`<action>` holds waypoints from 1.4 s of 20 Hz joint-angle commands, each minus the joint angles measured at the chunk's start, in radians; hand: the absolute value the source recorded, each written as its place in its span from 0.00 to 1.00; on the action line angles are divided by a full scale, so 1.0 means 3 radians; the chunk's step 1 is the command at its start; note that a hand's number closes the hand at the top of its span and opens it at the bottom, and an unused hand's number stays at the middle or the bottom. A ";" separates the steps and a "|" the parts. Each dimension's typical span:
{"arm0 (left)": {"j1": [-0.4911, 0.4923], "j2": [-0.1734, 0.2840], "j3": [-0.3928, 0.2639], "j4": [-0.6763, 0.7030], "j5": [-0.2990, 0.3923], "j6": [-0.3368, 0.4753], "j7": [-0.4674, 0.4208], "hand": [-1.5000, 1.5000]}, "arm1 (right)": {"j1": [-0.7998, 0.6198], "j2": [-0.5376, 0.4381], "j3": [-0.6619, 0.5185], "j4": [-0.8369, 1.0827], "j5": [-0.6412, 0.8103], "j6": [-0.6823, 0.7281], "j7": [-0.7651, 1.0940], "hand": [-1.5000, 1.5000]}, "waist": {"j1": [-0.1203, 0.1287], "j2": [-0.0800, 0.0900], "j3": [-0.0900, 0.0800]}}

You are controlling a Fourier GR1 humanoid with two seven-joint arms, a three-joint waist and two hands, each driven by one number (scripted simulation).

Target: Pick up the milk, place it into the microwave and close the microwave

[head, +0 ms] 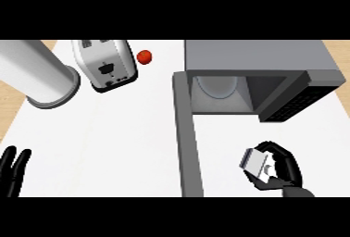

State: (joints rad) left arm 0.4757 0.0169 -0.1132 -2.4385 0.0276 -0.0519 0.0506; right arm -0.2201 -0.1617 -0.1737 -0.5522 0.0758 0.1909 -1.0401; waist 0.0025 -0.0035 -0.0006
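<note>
Head view: no writing can be read; the microwave (273,78) stands open on the white table (123,139), its door (188,139) swung out, a pale round plate (217,85) inside. The right hand (284,169), in front of the microwave, curls round the milk (256,163). The left hand (14,169) rests at the lower left edge, fingers straight; a toaster (106,65), a red ball (145,56) and a grey cylinder (37,74) stand behind.
</note>
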 commanded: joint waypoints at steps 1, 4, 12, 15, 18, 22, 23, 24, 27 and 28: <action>0.0015 0.0012 0.0022 -0.0081 0.0012 0.0004 0.0092 0.00 | 0.0165 0.0234 0.0190 -0.0406 0.0012 0.0146 -0.0214 1.00 | -0.0018 -0.0004 -0.0001; -0.0143 0.0053 0.0318 0.0071 0.0277 -0.0009 0.0127 0.00 | 0.0440 0.0282 0.0278 -0.0987 -0.0072 0.0094 0.0136 1.00 | -0.0038 -0.0002 -0.0003; -0.0141 -0.0025 0.0288 0.0321 0.0117 -0.0100 -0.0099 0.00 | 0.0365 0.0497 0.0453 -0.1731 -0.0060 -0.0418 0.0745 1.00 | -0.0004 0.0006 0.0000; 0.0147 -0.0052 0.0152 -0.0001 0.0099 -0.0118 -0.0009 0.00 | 0.0244 0.0534 0.0754 -0.2019 -0.0089 -0.0795 0.1219 1.00 | 0.0017 0.0000 0.0000; 0.0112 0.0067 0.0478 0.0100 0.0458 -0.0278 -0.0030 0.00 | 0.0104 0.0537 0.0846 -0.2037 0.0096 -0.0963 0.1374 1.00 | 0.0022 0.0006 0.0001; -0.0087 0.0149 0.0692 0.0219 0.0526 -0.0255 0.0057 0.00 | -0.0427 0.0538 0.0690 -0.1703 0.0216 -0.1345 0.1734 1.00 | 0.0024 0.0015 0.0001; 0.0021 0.0028 0.0487 0.0232 0.0375 -0.0274 -0.0099 0.00 | -0.0610 0.0538 0.0796 -0.1711 0.0200 -0.1547 0.2010 1.00 | 0.0041 0.0012 0.0001; 0.0221 0.0007 0.0352 0.0089 0.0303 -0.0348 -0.0105 0.00 | -0.0761 0.0521 0.0597 -0.1443 0.0290 -0.1539 0.1921 1.00 | 0.0063 0.0015 0.0002; -0.0123 0.0128 0.0635 0.0311 0.0513 -0.0334 -0.0049 0.00 | -0.1267 0.0414 0.0394 -0.0762 0.0310 -0.1583 0.1871 1.00 | 0.0079 0.0038 0.0004; 0.0039 0.0139 0.0705 0.0313 0.0635 -0.0441 -0.0140 0.00 | -0.1354 0.0407 0.0385 -0.0693 0.0347 -0.1648 0.1943 1.00 | 0.0088 0.0029 0.0002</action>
State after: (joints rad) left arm 0.4819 0.0441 0.0592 -2.3650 0.1715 -0.1533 0.0227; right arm -0.4847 -0.0188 -0.0102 -0.9094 0.1550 -0.2537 -0.4909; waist 0.0213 0.0033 -0.0001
